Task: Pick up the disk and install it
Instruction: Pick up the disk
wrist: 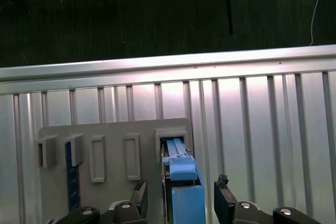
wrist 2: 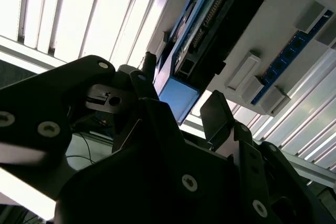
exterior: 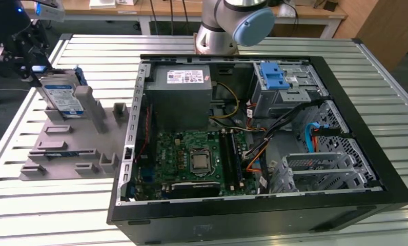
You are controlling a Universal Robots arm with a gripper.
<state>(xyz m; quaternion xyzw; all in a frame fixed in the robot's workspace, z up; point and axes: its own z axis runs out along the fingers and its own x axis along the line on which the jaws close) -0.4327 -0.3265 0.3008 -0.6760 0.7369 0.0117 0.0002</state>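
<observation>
The link between the arm (exterior: 224, 23) and the gripper (exterior: 32, 69) is cut off by the exterior view's upper left corner, so only dark wrist parts show there, above the table's (exterior: 54, 210) far corner on the exterior view's left. The disk (exterior: 62, 97) stands upright in a grey holder (exterior: 67, 148) by that same table edge. Its lower end is sunk in a slot and hidden, and it is well apart from the open computer case (exterior: 259, 218).

In the first wrist view the disk (wrist: 184, 182) is seen edge-on and runs out of frame. The gripper (wrist: 181, 192) points down over it. Its two dark fingers (wrist: 139, 195) are spread, one on each side of the blue carrier. A gap shows on either side, so nothing is gripped. The second wrist view shows the same straddle from a slant, the gripper (wrist 2: 182, 87) about the disk's blue end (wrist 2: 181, 100).
</observation>
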